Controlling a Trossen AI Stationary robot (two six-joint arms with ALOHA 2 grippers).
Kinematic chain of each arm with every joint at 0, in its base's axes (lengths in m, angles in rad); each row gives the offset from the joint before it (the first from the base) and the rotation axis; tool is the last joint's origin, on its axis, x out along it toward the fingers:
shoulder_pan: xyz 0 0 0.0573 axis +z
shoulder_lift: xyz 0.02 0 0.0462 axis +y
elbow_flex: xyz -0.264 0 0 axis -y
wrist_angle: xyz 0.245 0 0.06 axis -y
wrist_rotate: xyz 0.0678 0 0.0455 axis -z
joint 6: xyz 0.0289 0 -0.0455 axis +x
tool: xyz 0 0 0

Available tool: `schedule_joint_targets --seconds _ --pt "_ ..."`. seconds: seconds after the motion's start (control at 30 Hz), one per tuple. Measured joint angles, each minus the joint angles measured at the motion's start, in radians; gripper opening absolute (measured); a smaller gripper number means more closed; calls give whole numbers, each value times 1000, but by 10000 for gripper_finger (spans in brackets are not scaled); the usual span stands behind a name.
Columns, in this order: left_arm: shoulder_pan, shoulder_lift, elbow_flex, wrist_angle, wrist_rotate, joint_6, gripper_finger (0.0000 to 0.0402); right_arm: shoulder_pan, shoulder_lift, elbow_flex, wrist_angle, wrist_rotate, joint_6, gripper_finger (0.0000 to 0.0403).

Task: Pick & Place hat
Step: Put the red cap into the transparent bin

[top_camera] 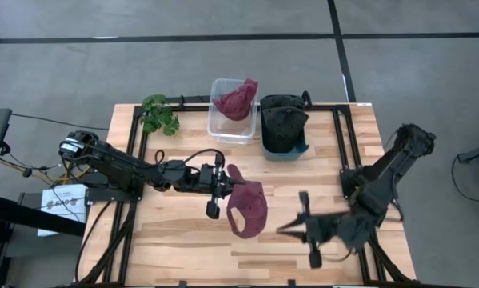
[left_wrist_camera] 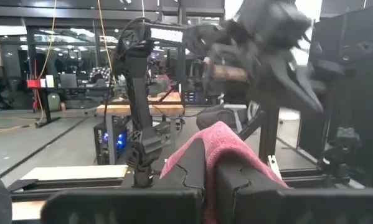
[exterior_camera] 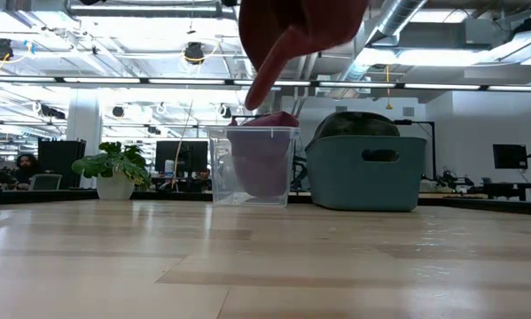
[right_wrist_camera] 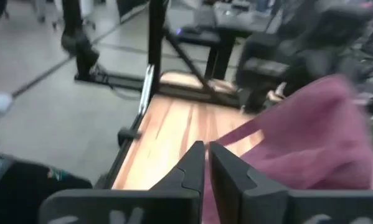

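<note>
Maroon hat (top_camera: 247,208) hung at frame centre, pinched in the closed left gripper (top_camera: 221,190); the right gripper (top_camera: 303,224), lower right, was closed and empty.

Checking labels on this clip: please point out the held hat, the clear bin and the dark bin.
held hat (top_camera: 249,210), high view, middle of its crown
clear bin (top_camera: 220,128), high view, bare floor
dark bin (exterior_camera: 368,174), low view, front wall
</note>
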Motion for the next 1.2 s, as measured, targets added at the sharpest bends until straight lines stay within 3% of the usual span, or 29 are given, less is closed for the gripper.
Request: schedule_joint_targets --seconds 0.17,0.37,0.5,0.63,1.07,1.2 --pt "1 0 0 1 0 -55 5 11 151 0 50 37 24 2" --pt "-20 0 0 2 2 -110 5 44 357 -1 233 74 5 1" --pt "-35 0 0 1 -1 -129 5 65 431 0 294 176 -56 0" --pt "-52 0 0 1 0 -147 5 71 463 0 325 328 -78 0" --pt "-70 0 0 -7 0 -148 5 -27 479 0 363 294 -122 0" --pt "-77 0 0 -7 -1 -151 5 -86 479 0 355 436 -101 0"
